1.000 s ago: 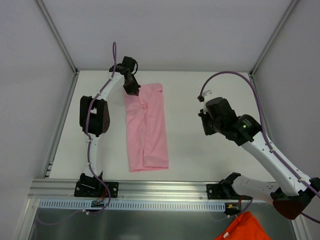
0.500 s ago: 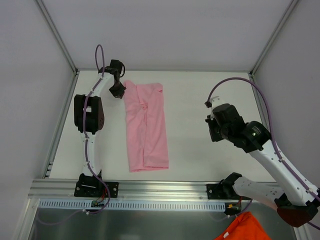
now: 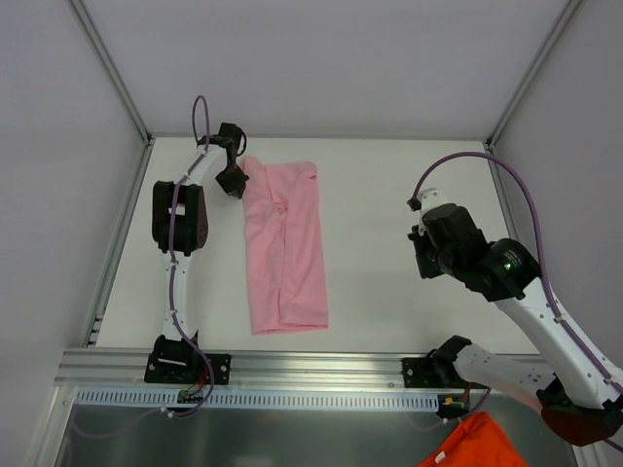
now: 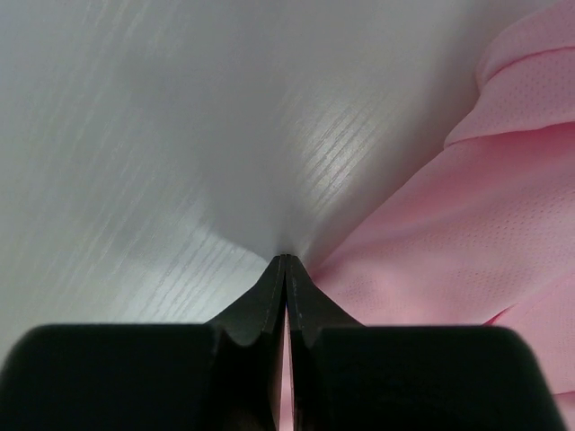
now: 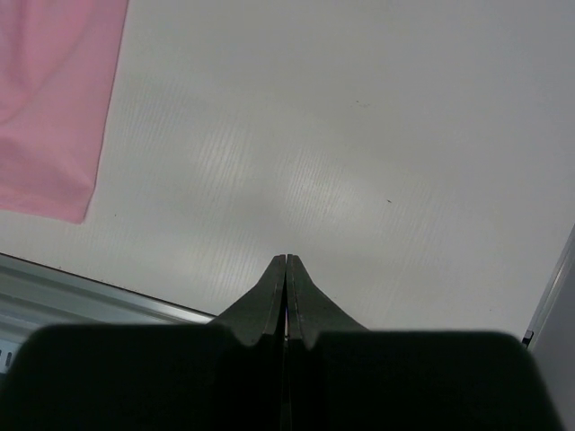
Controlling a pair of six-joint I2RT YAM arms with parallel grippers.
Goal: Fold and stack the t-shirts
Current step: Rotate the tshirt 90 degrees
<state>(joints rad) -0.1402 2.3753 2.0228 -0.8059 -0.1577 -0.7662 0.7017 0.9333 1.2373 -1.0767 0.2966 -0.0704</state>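
A light pink t-shirt (image 3: 287, 243) lies folded into a long strip on the white table, left of centre, its collar end toward the back. My left gripper (image 3: 234, 183) sits at the strip's back left edge, low on the table. In the left wrist view the left gripper (image 4: 286, 259) is shut on the fabric's edge, the t-shirt (image 4: 449, 251) fans out to the right from the tips, and pink shows in the slit between the fingers. My right gripper (image 3: 425, 261) hovers over bare table at the right, shut and empty (image 5: 286, 258). The t-shirt's near corner (image 5: 45, 99) shows in that view.
An aluminium rail (image 3: 311, 365) runs along the table's front edge and shows as the rail (image 5: 54, 287) in the right wrist view. An orange cloth (image 3: 472, 443) lies below it at the bottom right. Grey walls and frame posts close in the back and sides.
The left gripper moved left from on top of the shirt to its back left edge, and the fabric there spread out leftward. The right arm drew back to the right and nearer.
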